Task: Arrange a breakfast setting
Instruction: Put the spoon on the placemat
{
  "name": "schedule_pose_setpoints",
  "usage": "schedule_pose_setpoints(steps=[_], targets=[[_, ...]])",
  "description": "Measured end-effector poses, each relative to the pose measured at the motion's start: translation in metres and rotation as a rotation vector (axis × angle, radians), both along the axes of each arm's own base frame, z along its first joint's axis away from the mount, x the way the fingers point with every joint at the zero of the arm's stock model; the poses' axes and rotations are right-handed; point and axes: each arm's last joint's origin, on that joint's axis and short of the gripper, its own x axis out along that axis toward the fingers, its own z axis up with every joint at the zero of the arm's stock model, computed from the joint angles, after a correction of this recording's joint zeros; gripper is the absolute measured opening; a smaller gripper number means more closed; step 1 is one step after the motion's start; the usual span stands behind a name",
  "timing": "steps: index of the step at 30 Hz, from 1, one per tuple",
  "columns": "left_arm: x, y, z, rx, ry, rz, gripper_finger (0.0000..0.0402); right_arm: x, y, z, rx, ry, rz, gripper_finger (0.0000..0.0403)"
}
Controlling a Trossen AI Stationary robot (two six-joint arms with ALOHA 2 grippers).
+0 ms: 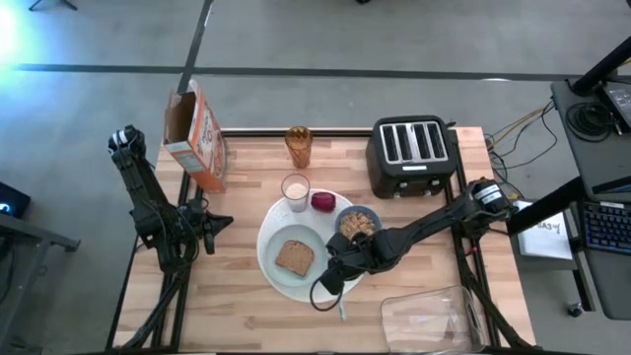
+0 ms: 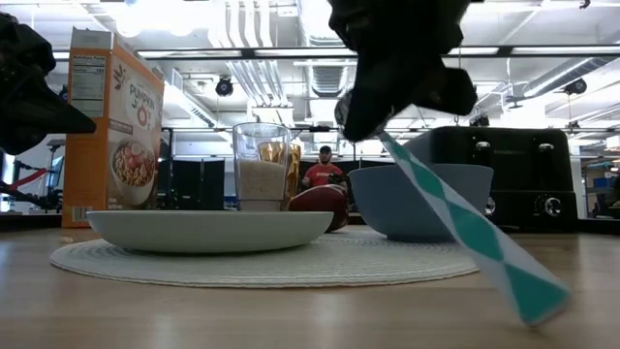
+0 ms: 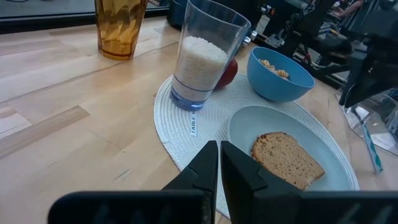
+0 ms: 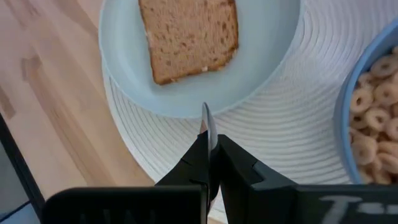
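Note:
A large round white woven plate [image 1: 271, 237] lies mid-table. On it rest the pale green plate [image 1: 308, 271] with brown toast [image 1: 294, 257], the blue bowl [image 1: 357, 223] of cereal rings, the milk glass [image 1: 295, 189] and the small red fruit [image 1: 322, 201]. My right gripper [image 1: 335, 276] hovers over the white plate's near right rim, shut on a spoon [image 2: 465, 218] with a teal-and-white handle. My left gripper [image 1: 212, 222] is shut and empty, left of the white plate. My right gripper pinches the spoon between its two fingers, coming from above and pointing down. A thin metal part [image 4: 206, 121] sticks out past the fingertips, seen edge-on. The patterned handle slants down below the gripper, and I cannot tell whether its free end [image 2: 538, 296] touches the table.
An orange-and-white cereal box [image 1: 194, 138] stands at the far left, an amber glass [image 1: 299, 146] at the far middle, and a black toaster [image 1: 412, 156] at the far right. A clear plastic container [image 1: 429, 320] lies at the near right. Bare wood shows at the near left.

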Motion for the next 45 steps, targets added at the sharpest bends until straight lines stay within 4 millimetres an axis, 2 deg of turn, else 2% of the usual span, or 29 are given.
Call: schedule_pose_setpoints(steps=[17,45], targets=[[0.000,0.000,0.000,-0.002,-0.001,0.000,0.0002,-0.006,-0.023,-0.029,-0.023,0.046,-0.139,0.0008],[0.000,-0.001,0.000,-0.011,-0.005,0.000,0.0002,-0.003,-0.023,-0.030,-0.048,0.008,-0.145,0.0013]])
